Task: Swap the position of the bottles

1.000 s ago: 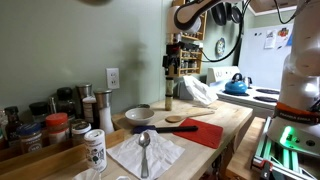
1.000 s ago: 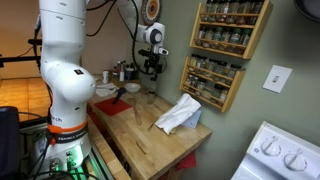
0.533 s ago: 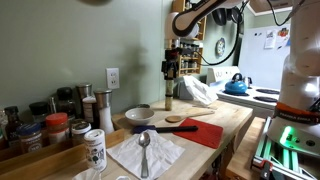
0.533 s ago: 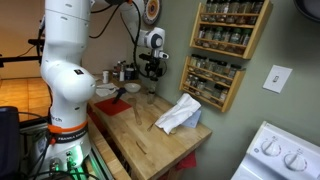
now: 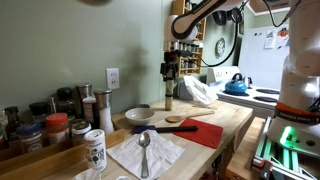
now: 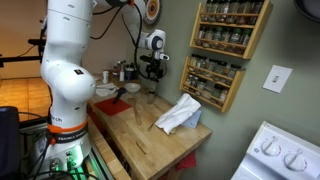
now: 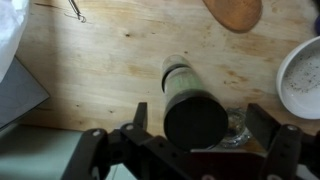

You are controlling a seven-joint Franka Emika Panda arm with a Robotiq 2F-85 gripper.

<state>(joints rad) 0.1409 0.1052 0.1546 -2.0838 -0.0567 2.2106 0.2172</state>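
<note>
Centring matters: with the tool (image 7: 200, 116) wide open, empty and hanging over the bottle (image 7: 184, 84) that stands upright on the surface (image 7: 100, 70) near the bowl (image 7: 300, 78), a straight drop should put its dark top between the jaws before closing.

— What do you look like?
— My arm (image 6: 62, 55) is mostly glossy white, built of fat rounded segments with grey seams at the joints.
— And the end of it?
— A round white wrist piece (image 6: 152, 42), then my gripper (image 6: 152, 72), which is black. In the wrist view its fingers (image 7: 137, 118) are angular and matte. Black cables (image 6: 131, 28) loop off my upper links, and green light glows around my white base (image 6: 62, 150).
</note>
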